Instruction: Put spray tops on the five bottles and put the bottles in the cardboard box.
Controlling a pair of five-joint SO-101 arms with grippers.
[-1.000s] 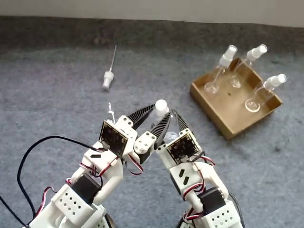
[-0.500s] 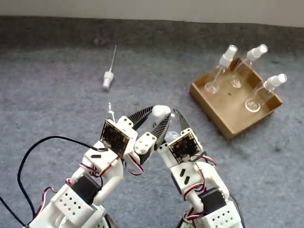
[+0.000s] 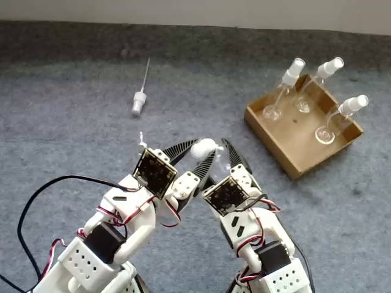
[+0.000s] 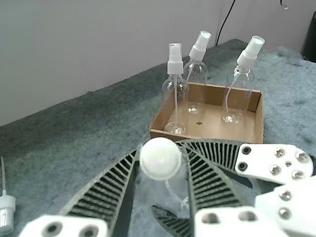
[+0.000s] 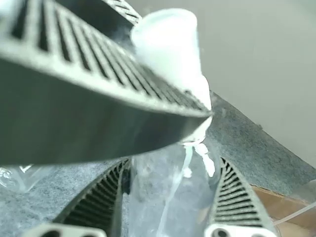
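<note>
Three of the five bottles look finished: the boxed bottles (image 3: 282, 91) stand with tops on in the box (image 3: 296, 139) at the right of the high view. The fourth is in hand at lower centre, where the two arms meet. The right tool (image 5: 168, 180) is clamped on the clear bottle (image 5: 165, 207), one finger on each side of its body, holding it roughly upright above the surface (image 3: 73, 134). The left tool (image 4: 161, 164) is closed round the white top (image 4: 159, 159), which sits at the bottle's neck. In the right wrist view the thin tube hangs inside the bottle, so this top seems to be going on or nearly on; whether it is fully seated cannot be told. What is left, by this reading: finish seating this top, then carry the bottle across to the box, which has bare floor at its near side. After that comes the fifth bottle. Its likely top, the loose top (image 3: 139, 102), lies on the surface at the upper left, well apart from both arms, tube pointing to the far edge. A clear shape (image 5: 11, 177) at the lower left of the right wrist view may be that last bottle, but it is too blurred to tell.
</note>
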